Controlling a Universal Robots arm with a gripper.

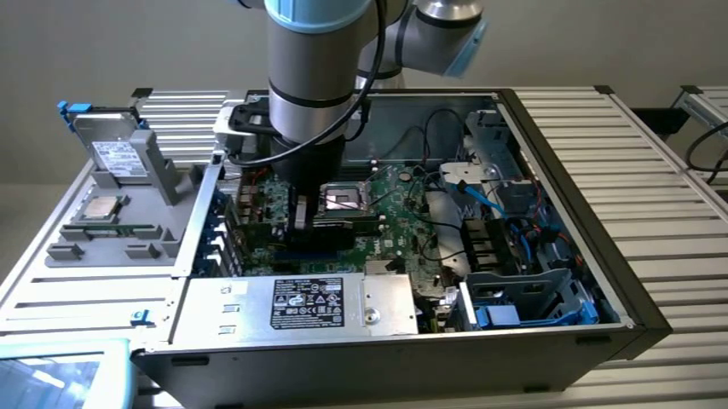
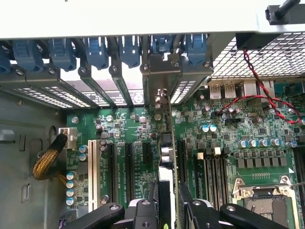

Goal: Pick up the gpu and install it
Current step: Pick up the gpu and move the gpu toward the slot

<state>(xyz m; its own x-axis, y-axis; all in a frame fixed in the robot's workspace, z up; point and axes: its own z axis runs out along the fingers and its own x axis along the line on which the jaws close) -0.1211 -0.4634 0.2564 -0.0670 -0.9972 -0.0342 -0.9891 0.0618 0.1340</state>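
Jaws clamp the gpu (image 2: pixel 167 155) edge-on, upright over the motherboard's (image 2: pixel 126 126) expansion slots by the computer case's (image 1: pixel 376 366) rear wall, on the exterior view's left of the CPU socket (image 1: pixel 343 198). Seating it well probably means lining the bracket (image 2: pixel 161 90) with its rear opening and pressing straight down.

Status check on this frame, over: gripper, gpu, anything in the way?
Gripper shut on gpu. Card edge-on, upright over motherboard slots; seating unclear. Red-black wires off to one side, apart from card.
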